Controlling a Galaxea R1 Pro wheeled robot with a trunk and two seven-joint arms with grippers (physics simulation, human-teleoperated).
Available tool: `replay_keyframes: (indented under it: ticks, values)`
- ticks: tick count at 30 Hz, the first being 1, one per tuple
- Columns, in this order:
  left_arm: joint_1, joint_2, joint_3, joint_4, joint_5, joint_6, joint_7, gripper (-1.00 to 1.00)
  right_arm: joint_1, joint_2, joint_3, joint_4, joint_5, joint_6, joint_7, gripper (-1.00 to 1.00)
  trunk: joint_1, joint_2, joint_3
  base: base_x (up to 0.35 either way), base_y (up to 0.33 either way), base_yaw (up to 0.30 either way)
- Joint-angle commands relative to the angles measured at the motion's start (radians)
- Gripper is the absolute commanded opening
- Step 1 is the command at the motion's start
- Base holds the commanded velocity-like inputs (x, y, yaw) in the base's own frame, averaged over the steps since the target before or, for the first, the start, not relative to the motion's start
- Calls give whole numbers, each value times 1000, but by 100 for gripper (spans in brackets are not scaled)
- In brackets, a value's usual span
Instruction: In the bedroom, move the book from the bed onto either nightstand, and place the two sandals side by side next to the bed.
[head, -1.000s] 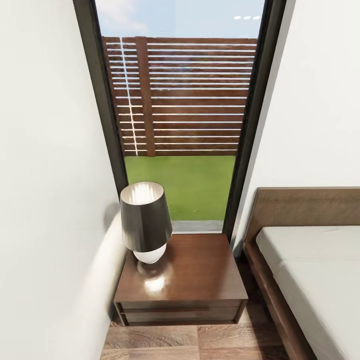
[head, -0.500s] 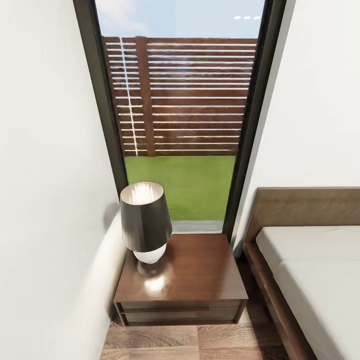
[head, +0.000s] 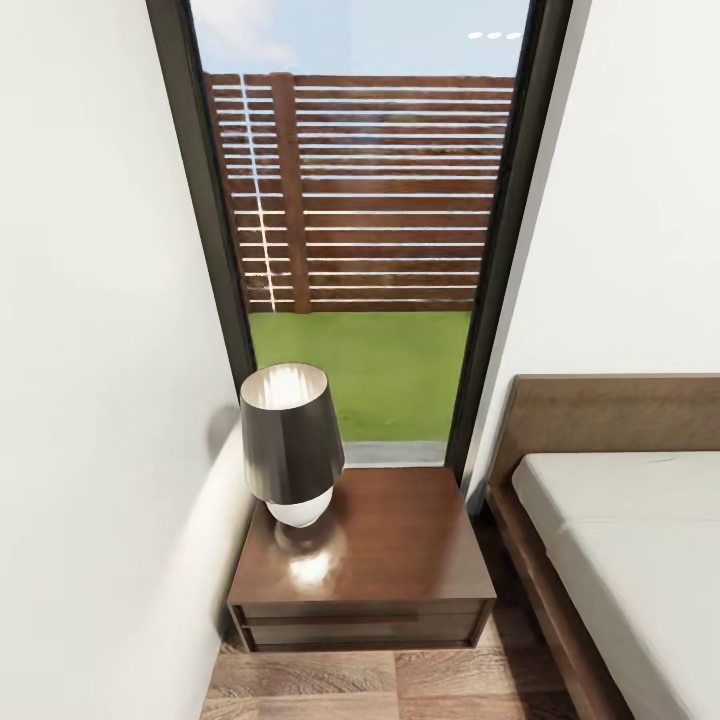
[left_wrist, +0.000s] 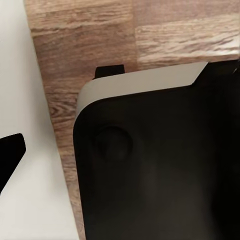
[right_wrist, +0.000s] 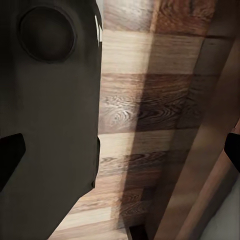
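Note:
The nightstand (head: 400, 540), glossy dark reddish-brown with a flat top, stands low in the middle of the head view. To its right is the bed (head: 620, 540), with a brown headboard and an off-white mattress that is bare where it shows. The book and the sandals are out of view. My left gripper (left_wrist: 120, 160) hangs over the plank floor (left_wrist: 90, 40) beside my own dark base (left_wrist: 160, 165); one black fingertip (left_wrist: 10, 155) shows at the picture's edge. My right gripper (right_wrist: 120, 152) is open over the floor (right_wrist: 135, 115), its fingertips (right_wrist: 10, 155) wide apart with nothing between them.
A lamp (head: 290, 440) with a dark shade takes up the nightstand's left part. A tall window (head: 370, 200) onto grass and a slatted fence is behind it. A white wall (head: 90, 400) closes in at the left. A narrow strip of floor (head: 400, 685) lies between nightstand and me.

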Motion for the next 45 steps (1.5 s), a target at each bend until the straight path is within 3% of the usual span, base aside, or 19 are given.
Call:
replay_keyframes:
  ticks: [1, 35, 45]
  values:
    - [-1, 0, -9, 0, 9, -4, 4, 100, -1, 1, 8, -1, -1, 6, -3, 100, 0, 0, -1, 0, 0, 0]
    - [-10, -1, -8, -1, 11, -4, 5, 100, -1, 9, 10, -90, -2, 0, -4, 100, 0, 0, -1, 20, -18, 0]
    - [-38, 2, -7, -2, 18, -4, 12, 100, -1, 22, 10, -143, -2, -1, -3, 100, 0, 0, -1, 0, 0, 0]
